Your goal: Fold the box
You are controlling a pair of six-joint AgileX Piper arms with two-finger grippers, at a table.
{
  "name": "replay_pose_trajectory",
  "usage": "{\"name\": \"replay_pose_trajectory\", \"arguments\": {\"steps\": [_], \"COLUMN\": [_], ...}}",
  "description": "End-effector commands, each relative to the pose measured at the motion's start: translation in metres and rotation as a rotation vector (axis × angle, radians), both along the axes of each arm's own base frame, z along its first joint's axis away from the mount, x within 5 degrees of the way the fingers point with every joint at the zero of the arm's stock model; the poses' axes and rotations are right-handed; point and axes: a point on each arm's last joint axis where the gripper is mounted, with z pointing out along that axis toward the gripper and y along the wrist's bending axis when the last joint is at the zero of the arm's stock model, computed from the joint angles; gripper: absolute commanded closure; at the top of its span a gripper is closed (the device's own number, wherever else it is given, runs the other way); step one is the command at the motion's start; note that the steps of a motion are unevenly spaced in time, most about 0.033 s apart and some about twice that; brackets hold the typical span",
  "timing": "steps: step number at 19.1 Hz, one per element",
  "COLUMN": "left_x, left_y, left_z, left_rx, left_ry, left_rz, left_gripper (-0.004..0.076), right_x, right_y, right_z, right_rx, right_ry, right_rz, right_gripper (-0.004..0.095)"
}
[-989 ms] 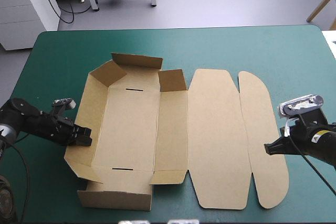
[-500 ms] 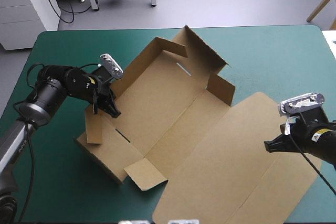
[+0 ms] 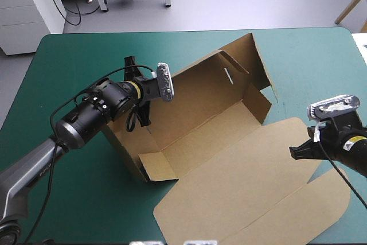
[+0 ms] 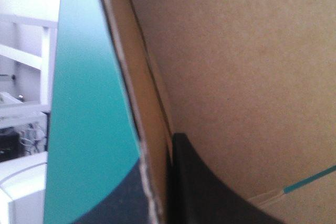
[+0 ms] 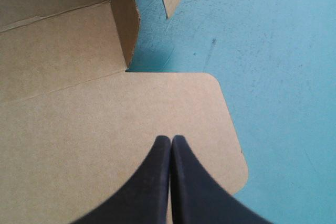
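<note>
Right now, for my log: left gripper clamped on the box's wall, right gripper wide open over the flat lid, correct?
No: the right gripper is shut, not open, per the right wrist view. The left gripper does clamp the box's wall.

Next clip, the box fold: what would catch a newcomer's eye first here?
The brown box lies askew in the middle of the teal-green cover, with its walls partly raised and its lid flat toward the near edge. The left gripper is shut on the wall at the box's left end, with the board between its fingers. The right gripper, shut, is over the lid's right edge.
</note>
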Motion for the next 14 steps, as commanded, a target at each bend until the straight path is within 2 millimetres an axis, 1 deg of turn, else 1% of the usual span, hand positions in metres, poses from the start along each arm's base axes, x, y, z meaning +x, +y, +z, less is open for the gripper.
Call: {"name": "replay_pose_trajectory", "arguments": {"steps": [1,3,5,7,9,11,13,14], "left_x": [-0.010,-0.011,-0.011,-0.011,-0.012,-0.015,-0.020,-0.027], "left_y": [-0.012,-0.018,-0.021,-0.023,-0.024,-0.024,-0.021,-0.021], "left_z": [0.033,0.035,0.039,0.038,0.032,0.018,0.005,-0.001], "left_rx": [0.072,0.134,0.117,0.099,0.118,0.166,0.193,0.191], "left_ry": [-0.225,-0.307,-0.350,-0.351,-0.349,-0.350,-0.375,-0.392], "left_rz": [-0.129,-0.182,-0.204,-0.193,-0.209,-0.207,-0.178,-0.163], "left_gripper": [0.0734,0.0734,0.0734,0.0734,0.0734,0.0734,0.0734,0.0734], "right_x": [0.000,0.001,0.001,0.001,0.001,0.001,0.001,0.001], "right_y": [0.001,0.001,0.001,0.001,0.001,0.001,0.001,0.001], "right_z": [0.016,0.016,0.016,0.016,0.016,0.016,0.016,0.016], "right_rx": [0.014,0.017,0.017,0.022,0.024,0.024,0.027,0.031], "right_ry": [-0.099,-0.111,-0.111,-0.110,-0.110,-0.110,-0.107,-0.108], "right_rz": [0.000,-0.002,-0.002,-0.007,-0.009,-0.009,-0.011,-0.014], "right_gripper": [0.0927,0.0927,0.0927,0.0927,0.0927,0.0927,0.0927,0.0927]}}
